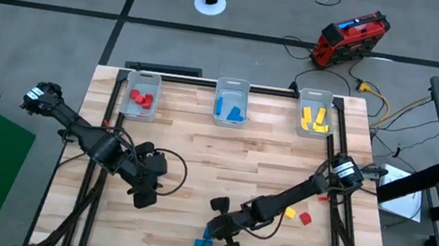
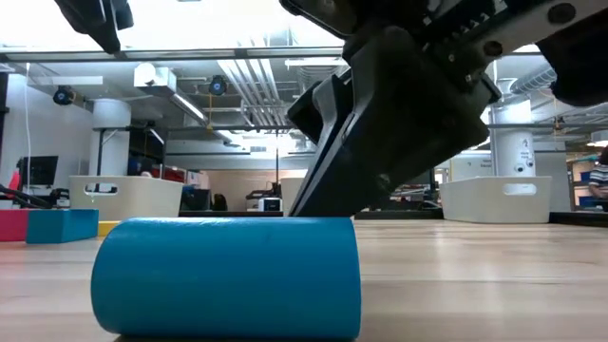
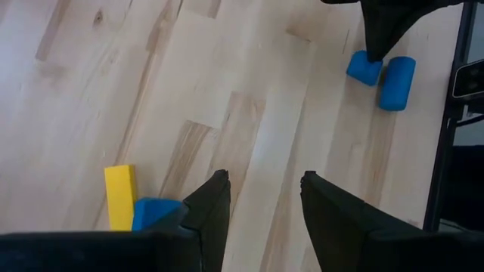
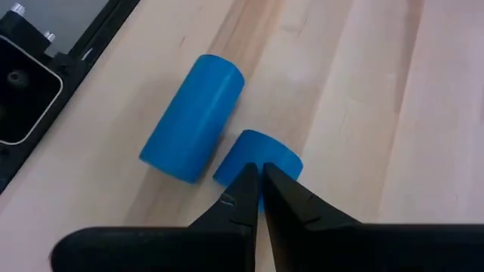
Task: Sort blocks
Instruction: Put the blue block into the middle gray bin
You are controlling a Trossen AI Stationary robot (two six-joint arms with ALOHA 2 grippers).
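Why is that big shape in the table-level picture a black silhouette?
Low view: the right end effector hangs close, backlit by ceiling lights; the blue cylinder before it is well lit. High view: even light, soft shadows on the table.

On the wooden counter [image 1: 200, 137], three clear bins stand along the far edge: the left bin [image 1: 141, 96] holds red blocks, the middle bin [image 1: 230, 103] blue ones, the right bin [image 1: 315, 114] yellow ones. The right hand [image 1: 217, 235] hangs over blue blocks [image 1: 204, 243] at the near edge. The left hand [image 1: 144, 196] sits well apart, and a red block [image 1: 291, 211] and yellow block [image 1: 305, 217] lie beside the right arm.
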